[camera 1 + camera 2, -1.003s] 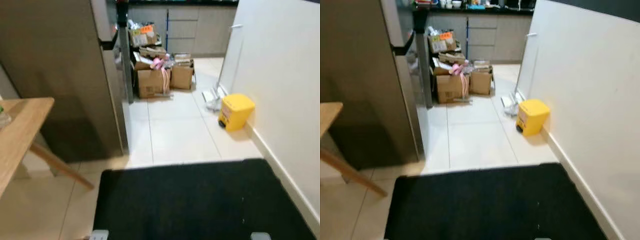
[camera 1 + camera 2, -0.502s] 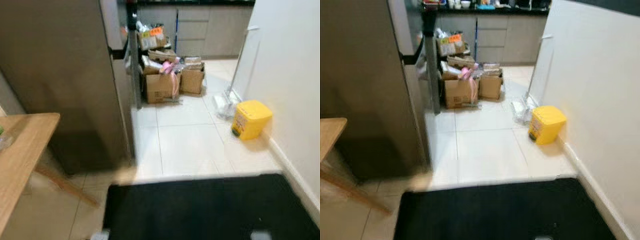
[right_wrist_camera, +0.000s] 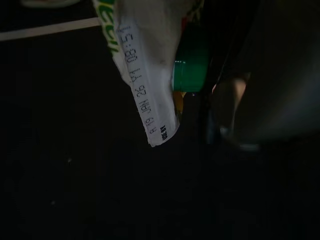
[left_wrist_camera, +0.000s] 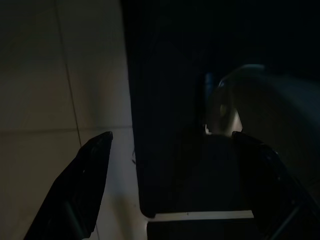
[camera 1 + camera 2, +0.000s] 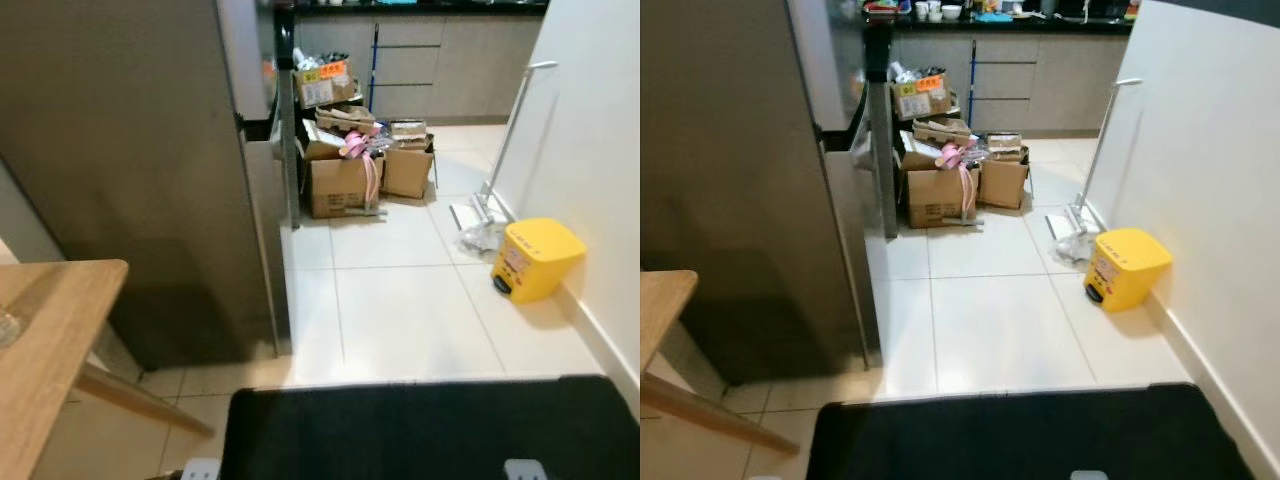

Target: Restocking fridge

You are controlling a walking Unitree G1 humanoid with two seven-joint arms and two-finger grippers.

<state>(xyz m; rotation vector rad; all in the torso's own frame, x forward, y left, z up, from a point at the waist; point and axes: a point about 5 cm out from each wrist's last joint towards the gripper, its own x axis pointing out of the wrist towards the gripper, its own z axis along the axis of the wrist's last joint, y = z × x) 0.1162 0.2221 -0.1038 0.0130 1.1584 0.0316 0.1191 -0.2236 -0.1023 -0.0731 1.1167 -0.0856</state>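
Steel-grey, the fridge (image 5: 150, 170) stood at the robot's left front, its door seemingly shut. To do the approach well, I judged it should round the wooden table (image 5: 45, 340) and face that door squarely. The left hand (image 4: 165, 185) hung low, fingers apart over the floor. The right hand carried a date-stamped packet (image 3: 142, 70); its grip could not be made out.
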